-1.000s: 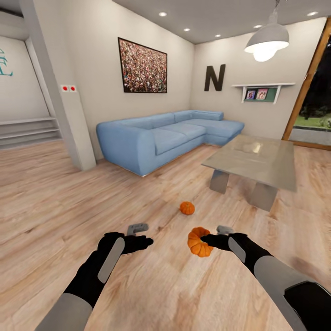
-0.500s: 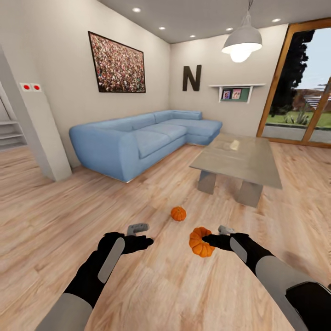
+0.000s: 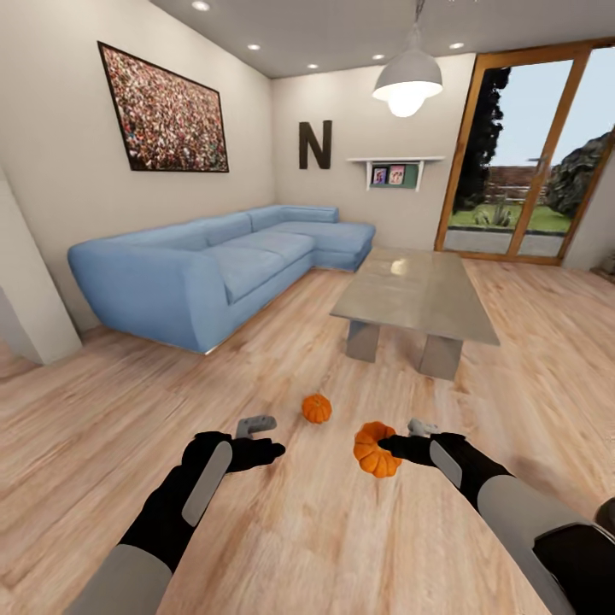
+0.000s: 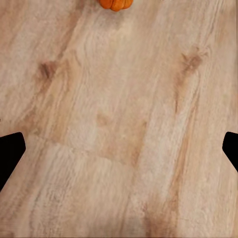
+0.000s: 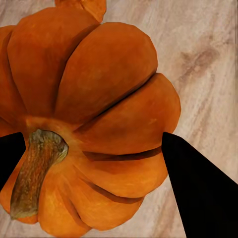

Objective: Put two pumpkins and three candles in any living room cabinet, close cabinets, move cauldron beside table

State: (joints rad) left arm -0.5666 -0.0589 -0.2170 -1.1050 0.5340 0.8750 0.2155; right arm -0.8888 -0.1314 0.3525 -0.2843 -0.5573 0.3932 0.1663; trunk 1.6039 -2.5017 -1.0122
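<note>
1. Right now your right gripper [image 3: 386,444] pinches one pumpkin [image 3: 374,449] above the wood floor [image 3: 342,530]; the right wrist view shows both black fingers [image 5: 198,188] pressed against its ribs beside the brown stem.
2. Your left gripper [image 3: 266,442] hangs with jaws spread wide, nothing between them.
3. The second pumpkin [image 3: 316,408] sits on the floor, near the table's [image 3: 418,295] closest legs.
4. Left of the table stands the blue sofa [image 3: 213,265].

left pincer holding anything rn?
No. In the left wrist view the left pincer has its fingers spread wide over bare wood floor, with the loose pumpkin lying well beyond them.
</note>
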